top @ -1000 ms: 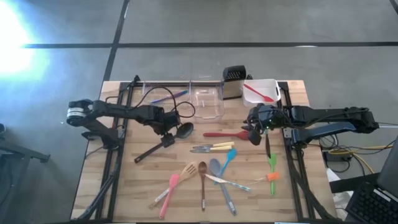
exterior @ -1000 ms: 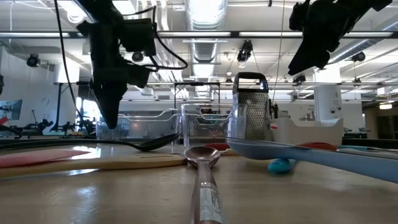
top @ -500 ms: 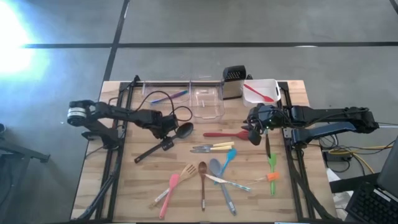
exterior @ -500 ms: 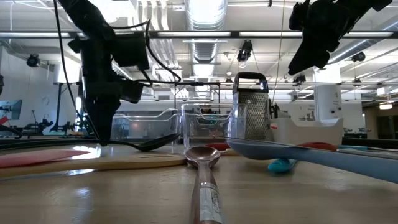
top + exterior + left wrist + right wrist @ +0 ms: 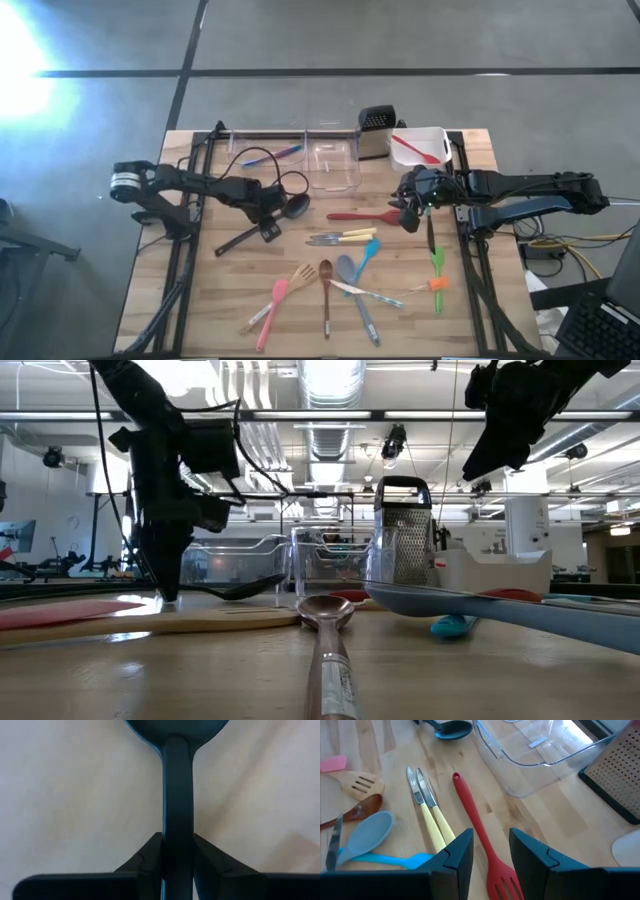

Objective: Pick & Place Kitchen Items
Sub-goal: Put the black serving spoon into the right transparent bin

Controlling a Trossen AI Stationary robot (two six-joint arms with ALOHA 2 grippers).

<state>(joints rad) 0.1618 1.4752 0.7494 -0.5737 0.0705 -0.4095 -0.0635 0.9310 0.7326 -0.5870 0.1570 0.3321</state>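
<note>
The left gripper [image 5: 177, 855] pinches the handle of the black ladle [image 5: 177, 785] low on the table, its fingers [image 5: 150, 857] pressed against both sides of the shaft just below the bowl, a hold near the heavy end that should keep the ladle from tipping when lifted. In the high view the ladle [image 5: 262, 225] lies diagonally on the left of the wooden table [image 5: 480, 300], bowl toward the clear tubs [image 5: 333, 165] along the far edge, likely where it is headed.

The right gripper [image 5: 490, 851] hangs above the table with its fingers partly apart and nothing between them, poised over the red spatula [image 5: 477, 827] and the two yellow-handled knives [image 5: 430, 815], seemingly lined up for the next pick. Beside them lie a blue spoon [image 5: 395, 860], a grey spoon [image 5: 367, 832] and a wooden slotted spatula [image 5: 360, 782].

Open board surrounds the ladle on every side, so a straight lift looks unobstructed. The path to the tubs is short, with the steel grater [image 5: 375, 130] and a white tub [image 5: 425, 148] holding a red utensil further right. The remaining utensils crowd the near centre [image 5: 340, 280], and green-orange tools [image 5: 437, 275] sit close to the right edge.
</note>
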